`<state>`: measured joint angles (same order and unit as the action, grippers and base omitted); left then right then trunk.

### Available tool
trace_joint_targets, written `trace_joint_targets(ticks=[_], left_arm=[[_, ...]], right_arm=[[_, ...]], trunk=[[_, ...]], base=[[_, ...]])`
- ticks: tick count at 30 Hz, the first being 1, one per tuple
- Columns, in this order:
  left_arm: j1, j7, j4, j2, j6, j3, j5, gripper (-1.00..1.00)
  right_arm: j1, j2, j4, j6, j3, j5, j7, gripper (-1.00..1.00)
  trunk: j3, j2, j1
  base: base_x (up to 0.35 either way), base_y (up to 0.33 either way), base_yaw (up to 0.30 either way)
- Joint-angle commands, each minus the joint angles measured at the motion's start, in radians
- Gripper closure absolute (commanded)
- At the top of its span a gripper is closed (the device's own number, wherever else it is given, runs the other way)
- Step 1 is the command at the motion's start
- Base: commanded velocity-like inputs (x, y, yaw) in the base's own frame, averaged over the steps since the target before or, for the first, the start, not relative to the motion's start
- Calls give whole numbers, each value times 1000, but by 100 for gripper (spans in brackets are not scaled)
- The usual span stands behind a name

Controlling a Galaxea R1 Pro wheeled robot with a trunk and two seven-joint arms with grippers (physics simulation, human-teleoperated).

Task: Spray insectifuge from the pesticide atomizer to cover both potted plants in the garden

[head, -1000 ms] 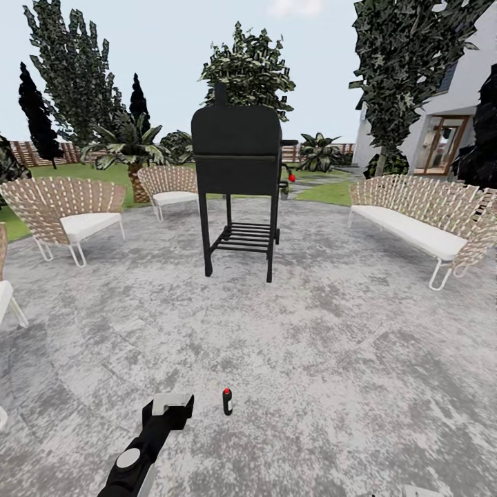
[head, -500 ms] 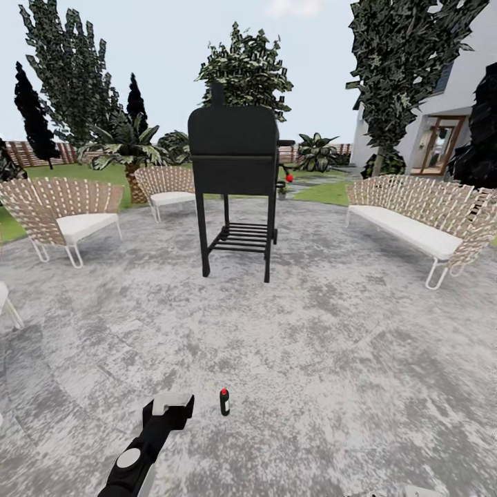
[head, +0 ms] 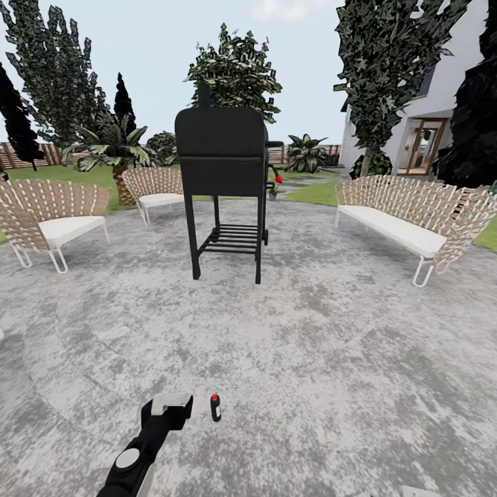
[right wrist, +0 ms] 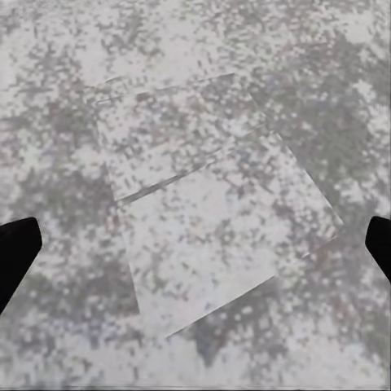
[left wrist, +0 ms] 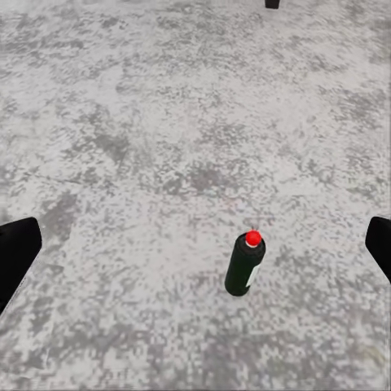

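green pesticide atomizer (left wrist: 244,265) upright, just beyond spread left end effector (left wrist: 195,252)

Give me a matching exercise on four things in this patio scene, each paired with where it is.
Things:
1. small dark green spray bottle with a red spot
2. tall black barbecue grill
3. long wicker bench with a white cushion
4. left gripper

Places:
A. at the right edge of the paved patio
B. standing upright on the paving, just right of the left gripper
C. in the middle of the patio, ahead
D. low in the head view, beside the bottle, not touching it

Pairs: 1-B, 2-C, 3-A, 4-D
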<state>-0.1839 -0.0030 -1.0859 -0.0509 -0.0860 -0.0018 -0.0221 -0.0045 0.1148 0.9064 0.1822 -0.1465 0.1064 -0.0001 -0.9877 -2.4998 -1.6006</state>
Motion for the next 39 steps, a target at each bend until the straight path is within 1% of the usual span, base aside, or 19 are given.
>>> trace_joint_targets(ticks=[1, 2, 3, 4, 5, 6, 8, 9, 11, 12, 13, 15, 17, 21, 25, 30, 33, 36, 39], left_arm=[[-1, -1, -2, 0, -5, 0, -20, -100], [-4, -2, -2, 0, -6, 1, -36, -100], [-28, -4, -1, 0, -8, 1, -50, -100], [-88, -4, 11, 0, -12, 2, -57, -100], [-134, -4, 33, 0, -20, 2, -59, -100], [-157, -5, 52, 0, -27, 2, -60, -100], [-256, -7, 170, 1, -60, 3, -61, -100], [-340, -8, 288, 3, -73, 3, -61, -100], [-455, -9, 454, 13, -65, 3, -60, -100], [-503, -9, 526, 16, -44, 3, -60, -100], [-541, -9, 580, 18, -15, 3, -60, -100], [-578, -9, 627, 19, 26, 3, -60, -100], [-596, -9, 652, 20, 50, 3, -60, -100], [-612, -9, 678, 20, 95, 1, -62, -100], [-614, -9, 683, 18, 136, -2, -63, -100], [-615, -9, 685, 15, 159, -4, -65, -100], [-613, -9, 685, 15, 191, -4, -64, -100], [-609, -9, 686, 13, 249, -5, -64, -100], [-607, -8, 686, 8, 268, -7, -64, -100]], right_arm=[[0, 1, 4, 31, -1, 10, 1, -100], [0, 2, 20, 77, -1, 10, 1, -100], [-1, 3, 72, 179, -2, 11, 1, -100], [-5, 4, 132, 304, -2, 14, 2, -100], [-9, 4, 171, 383, -2, 15, 2, -100], [-14, 4, 192, 419, -2, 15, 2, -100], [-56, 5, 276, 529, -2, 16, 2, -100], [-89, 5, 322, 575, -3, 17, 2, -100], [-138, 5, 352, 608, -3, 17, 2, -100], [-159, 5, 359, 618, -3, 16, 2, -100], [-177, 5, 363, 623, -3, 17, 2, -100], [-193, 5, 367, 628, -3, 18, 2, -100], [-202, 4, 370, 630, -4, 20, 3, -100], [-208, 2, 373, 631, -3, 21, 3, -100], [-207, 1, 373, 630, -2, 19, 2, -100], [-206, 0, 375, 627, -2, 12, 2, -100], [-206, 0, 375, 626, -2, 11, 2, -100], [-206, 0, 375, 626, -2, 10, 2, -100], [-206, 0, 376, 626, -2, 10, 2, -100]], trunk=[[-1, 0, 0], [-1, 0, 0], [-1, 0, 0], [-1, 0, 0], [-1, 0, 0], [-1, 0, 0], [-1, 0, 0], [-1, 0, 0], [-1, 0, 0], [-1, 0, 0], [-1, 0, 0], [-1, 0, 0], [-1, 0, 0], [-1, 0, 0], [-1, 0, 0], [-1, 0, 0], [-1, 0, 0], [-1, 0, 0], [-1, 0, 0]], base=[[33, 16, -1], [21, 11, -1], [11, 5, 0], [6, 3, 0], [4, 2, 0], [3, 1, 0], [1, 1, 0], [0, 0, 0], [0, 0, 0], [0, 0, 0], [0, 0, 0], [0, 0, 0], [0, 0, 0], [0, 0, 0], [0, 0, 0], [0, 0, 0], [0, 0, 0], [0, 0, 0], [0, 0, -16]])
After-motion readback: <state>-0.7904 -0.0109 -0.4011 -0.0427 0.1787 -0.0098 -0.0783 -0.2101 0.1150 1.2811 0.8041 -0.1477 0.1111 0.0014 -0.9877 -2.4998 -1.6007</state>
